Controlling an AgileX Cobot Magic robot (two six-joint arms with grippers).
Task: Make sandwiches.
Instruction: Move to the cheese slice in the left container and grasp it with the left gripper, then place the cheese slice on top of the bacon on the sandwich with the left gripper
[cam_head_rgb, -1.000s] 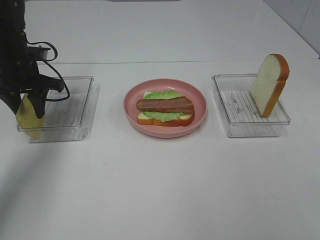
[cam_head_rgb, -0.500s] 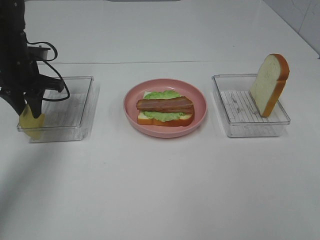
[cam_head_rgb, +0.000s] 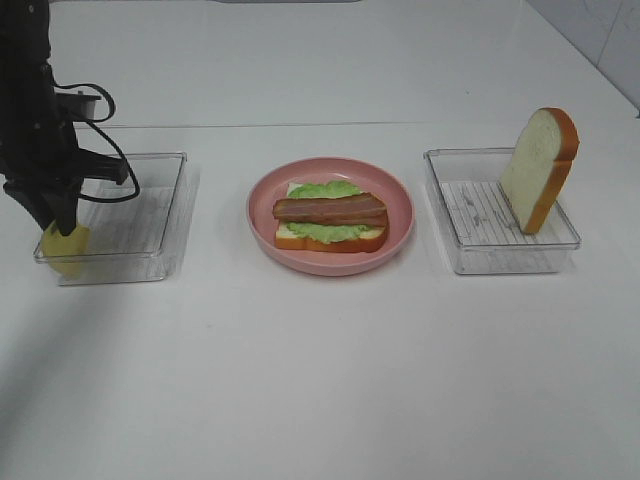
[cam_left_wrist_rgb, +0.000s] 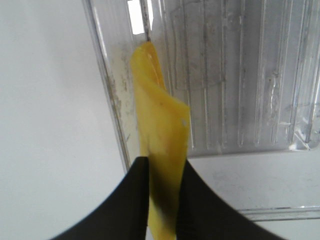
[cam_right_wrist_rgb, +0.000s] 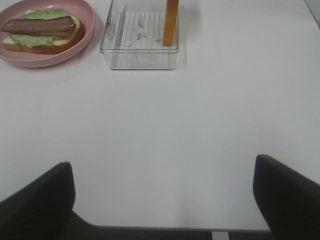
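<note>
On the pink plate (cam_head_rgb: 402, 212) lies the partly built sandwich (cam_head_rgb: 330, 222): a white bread slice with green lettuce and a brown bacon strip on top, also seen in the right wrist view (cam_right_wrist_rgb: 41, 32). A second bread slice (cam_head_rgb: 540, 168) stands upright in the right clear tray (cam_head_rgb: 500, 258). My left gripper (cam_head_rgb: 55, 212) hangs over the left end of the left clear tray (cam_head_rgb: 150, 235), its black fingers shut on a yellow cheese slice (cam_left_wrist_rgb: 160, 115) that curls over the tray's edge. My right gripper (cam_right_wrist_rgb: 162, 167) stands open over bare table, holding nothing.
The plate sits between the two trays, all in a row across the white table (cam_head_rgb: 320, 380). The left arm's black cable (cam_head_rgb: 100, 150) loops over the left tray's back corner. The right arm is outside the exterior view.
The left gripper's fingers have closed on the cheese slice and sunk slightly; less of the cheese shows below them now. The right gripper has not moved.
</note>
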